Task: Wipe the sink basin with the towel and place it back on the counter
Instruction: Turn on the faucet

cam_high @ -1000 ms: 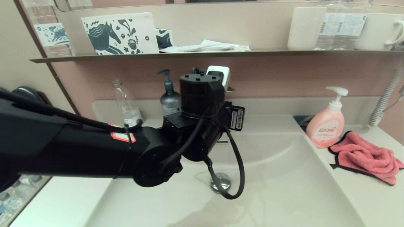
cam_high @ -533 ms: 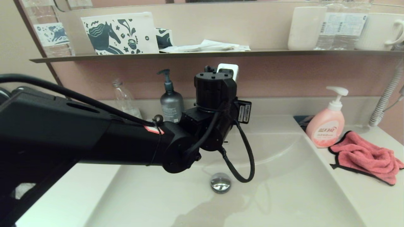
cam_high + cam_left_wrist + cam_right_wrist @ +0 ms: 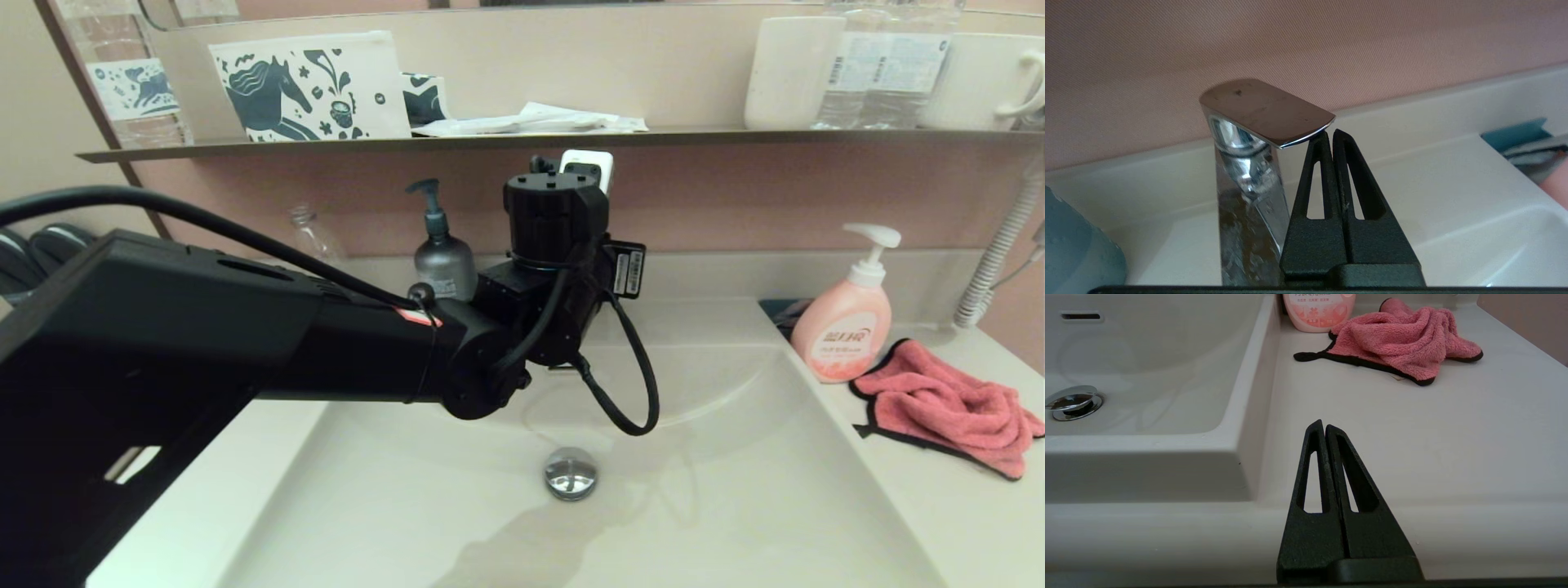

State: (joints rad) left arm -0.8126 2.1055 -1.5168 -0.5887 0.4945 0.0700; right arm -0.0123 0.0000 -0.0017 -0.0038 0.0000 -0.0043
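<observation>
The coral-pink towel [image 3: 947,408] with black trim lies crumpled on the cream counter [image 3: 939,523], right of the sink basin [image 3: 735,506]. My left arm reaches across the basin to the back wall. In the left wrist view my left gripper [image 3: 1329,136] is shut and empty, its tips right under the front edge of the chrome faucet lever [image 3: 1265,110]. In the head view the wrist hides these fingers. My right gripper [image 3: 1323,426] is shut and empty, low over the counter [image 3: 1412,428] near its front edge. The towel [image 3: 1396,339] lies well beyond it.
A pink pump soap bottle [image 3: 841,327] stands just left of the towel. A grey pump bottle [image 3: 443,261] and a clear bottle [image 3: 314,237] stand at the back left. The chrome drain plug [image 3: 571,474] sits mid-basin. A dark wall shelf [image 3: 522,140] holds cups and a pouch.
My left arm has swung right and back toward the faucet. The towel has not moved.
</observation>
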